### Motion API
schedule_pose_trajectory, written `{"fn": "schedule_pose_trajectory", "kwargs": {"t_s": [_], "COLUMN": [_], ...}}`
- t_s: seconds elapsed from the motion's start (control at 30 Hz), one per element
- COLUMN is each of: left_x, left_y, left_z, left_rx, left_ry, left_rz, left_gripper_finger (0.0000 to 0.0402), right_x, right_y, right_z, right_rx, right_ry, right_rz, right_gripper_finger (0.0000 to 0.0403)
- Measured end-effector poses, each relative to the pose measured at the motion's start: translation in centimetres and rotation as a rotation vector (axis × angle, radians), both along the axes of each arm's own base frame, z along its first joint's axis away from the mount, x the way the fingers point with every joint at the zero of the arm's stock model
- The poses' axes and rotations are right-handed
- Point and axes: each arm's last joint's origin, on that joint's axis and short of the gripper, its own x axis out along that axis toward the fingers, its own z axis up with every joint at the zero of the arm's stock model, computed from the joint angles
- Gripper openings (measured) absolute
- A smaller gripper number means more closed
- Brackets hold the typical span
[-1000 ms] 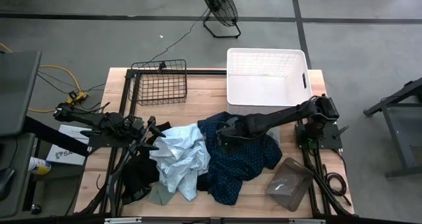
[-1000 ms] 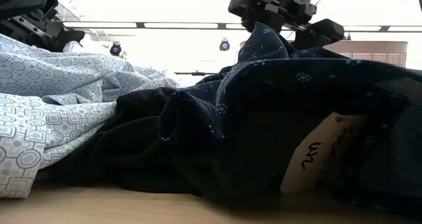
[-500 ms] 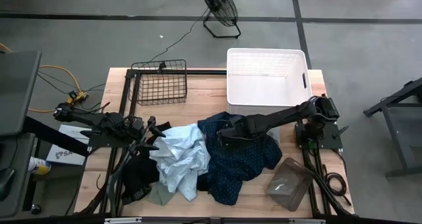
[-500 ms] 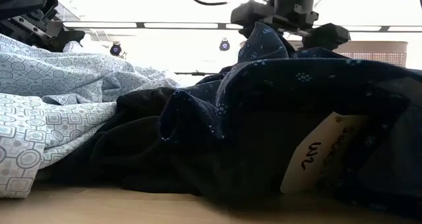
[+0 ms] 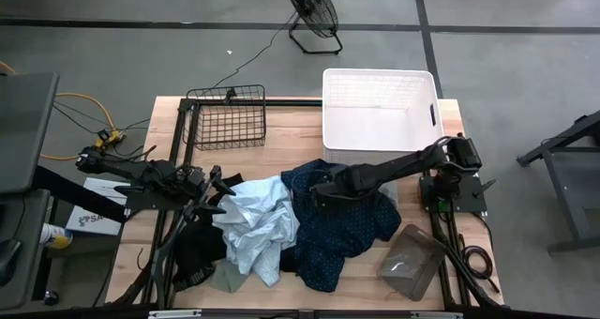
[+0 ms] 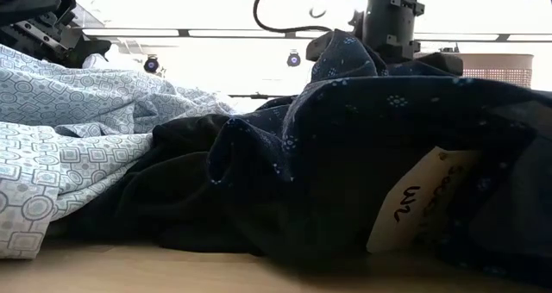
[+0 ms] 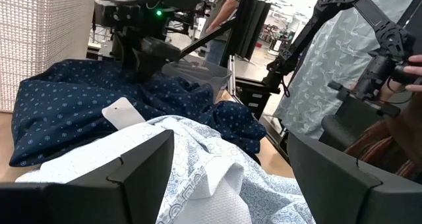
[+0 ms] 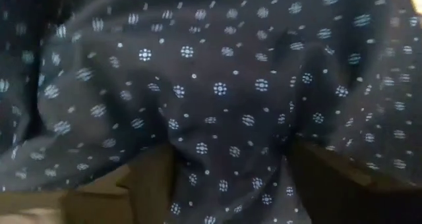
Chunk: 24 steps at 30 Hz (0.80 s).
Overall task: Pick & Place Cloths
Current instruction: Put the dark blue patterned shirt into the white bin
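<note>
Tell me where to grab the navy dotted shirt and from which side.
Grip the navy shirt at the raised fold near its top edge, coming straight down from above. The low view shows the fabric peaking there, giving a ridge to pinch; elsewhere it lies lower, in folds. The right claw is already pressed into that spot.

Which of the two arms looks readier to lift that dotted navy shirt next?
The right. Its gripper is already down on the navy shirt, with the fabric filling its wrist view. The left gripper waits open beside the pale blue shirt, farther from the navy one.
</note>
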Motion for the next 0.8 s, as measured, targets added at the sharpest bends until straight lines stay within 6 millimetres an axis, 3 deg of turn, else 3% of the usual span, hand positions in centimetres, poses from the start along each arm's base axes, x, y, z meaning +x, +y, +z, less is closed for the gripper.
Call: {"fn": "schedule_pose_trajectory", "kwargs": {"t_s": [0.27, 0.43, 0.8], "left_x": [0.0, 0.0, 0.0], "left_y": [0.0, 0.0, 0.0], "left_z": [0.0, 0.0, 0.0], "left_rx": [0.000, 0.000, 0.000], "left_ry": [0.000, 0.000, 0.000], "left_rz": [0.000, 0.000, 0.001], "left_gripper_finger": [0.0289, 0.0289, 0.0289], "right_x": [0.1, -0.2, -2.5], "right_y": [0.2, 0.4, 0.5], "right_z": [-0.2, 1.4, 9.1], "right_rx": [0.047, 0.066, 0.017], "right_ry": [-0.009, -0.064, -0.329], "right_rz": [0.059, 0.093, 0.158], "right_gripper_finger": [0.0121, 0.0018, 0.0006]}}
